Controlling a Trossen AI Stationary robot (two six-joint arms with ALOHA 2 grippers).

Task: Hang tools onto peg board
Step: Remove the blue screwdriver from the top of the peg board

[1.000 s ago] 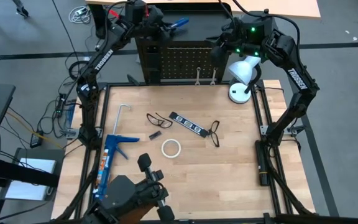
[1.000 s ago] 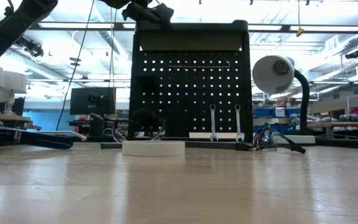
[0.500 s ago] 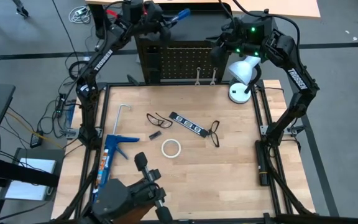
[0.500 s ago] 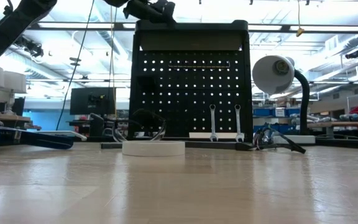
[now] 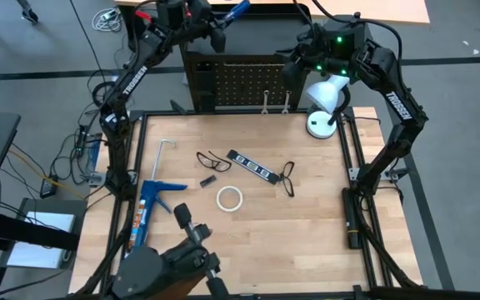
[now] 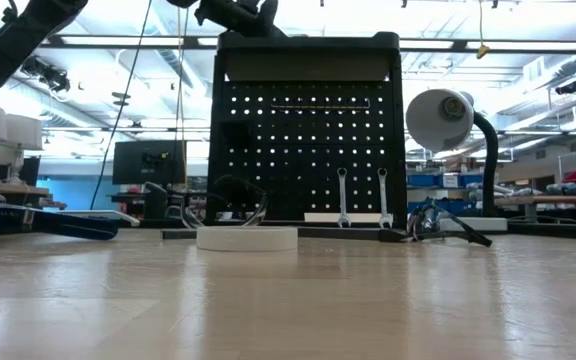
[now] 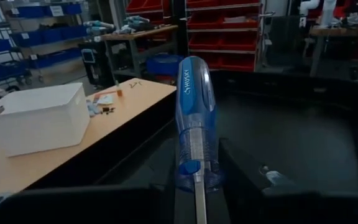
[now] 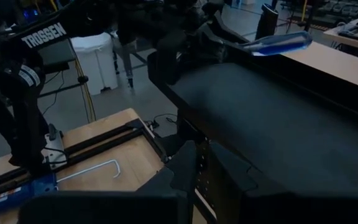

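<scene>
My left gripper is above the top of the peg board, at its left end, shut on the blue-handled screwdriver. The handle sticks out past the fingers, beyond the board's top. My right gripper hovers at the board's top right, fingers together; whether it touches the board I cannot tell. Two silver wrenches hang low on the board's face. On the table lie the white tape ring, two pairs of black-framed glasses and the black strip. My left gripper pinches the screwdriver's metal shaft between its two fingers, just behind the blue handle. The fingers point about level, and the shaft runs along them. The handle sticks forward beyond the fingertips, lifted clear above the board's top.
A white desk lamp stands at the far right corner, beside the board. A blue caulking gun and a bent metal rod lie at the table's left. A dark camera mount sits at the near edge.
My left gripper has risen a little above the board's top and tipped upward to about level. The screwdriver's blue handle has swung up and away over the board's top. The grip has stayed shut.
</scene>
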